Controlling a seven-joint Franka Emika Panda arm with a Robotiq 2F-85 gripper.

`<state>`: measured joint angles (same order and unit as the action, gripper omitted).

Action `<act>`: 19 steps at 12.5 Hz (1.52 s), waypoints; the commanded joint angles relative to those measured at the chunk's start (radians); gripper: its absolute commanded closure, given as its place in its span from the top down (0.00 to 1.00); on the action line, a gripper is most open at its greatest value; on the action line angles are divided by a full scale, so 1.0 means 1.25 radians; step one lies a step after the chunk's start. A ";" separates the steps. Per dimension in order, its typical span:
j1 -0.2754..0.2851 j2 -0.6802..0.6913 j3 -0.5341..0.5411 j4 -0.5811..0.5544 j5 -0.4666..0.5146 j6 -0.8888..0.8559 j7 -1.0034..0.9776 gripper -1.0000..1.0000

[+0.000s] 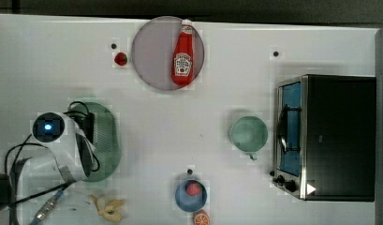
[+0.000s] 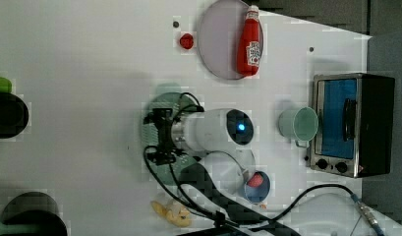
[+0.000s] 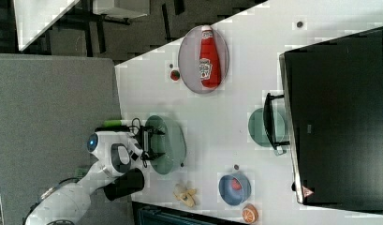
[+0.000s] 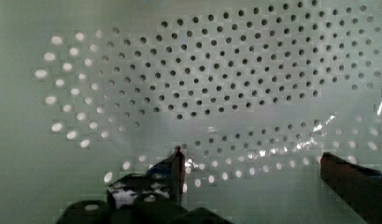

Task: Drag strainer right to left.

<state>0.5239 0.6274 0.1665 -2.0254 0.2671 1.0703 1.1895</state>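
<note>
The pale sage-green strainer (image 1: pixel 107 140) lies at the top view's left, partly under my arm. It also appears in the left view (image 2: pixel 161 103) and the right view (image 3: pixel 173 140). My gripper (image 4: pixel 254 175) reaches down into its perforated bowl (image 4: pixel 226 84). It is open, with its two dark fingers (image 4: pixel 177 170) spread apart just above the holed surface and nothing between them. In the right view the gripper (image 3: pixel 154 143) sits over the strainer's near rim. The smaller round green cup (image 1: pixel 247 133) stands apart, towards the top view's right.
A toaster oven (image 1: pixel 334 136) stands at the top view's right edge. A ketchup bottle (image 1: pixel 183 54) lies on a grey plate (image 1: pixel 149 51) at the top, a strawberry (image 1: pixel 120 58) beside it. A blue bowl (image 1: pixel 190 194), an orange (image 1: pixel 201 218) and a banana (image 1: pixel 107 206) sit along the bottom.
</note>
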 commanded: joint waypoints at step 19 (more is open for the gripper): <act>0.042 -0.484 -0.445 0.111 -0.158 -0.476 -0.756 1.00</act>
<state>0.6465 0.0299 -0.3145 -1.8652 0.1088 0.4941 0.4595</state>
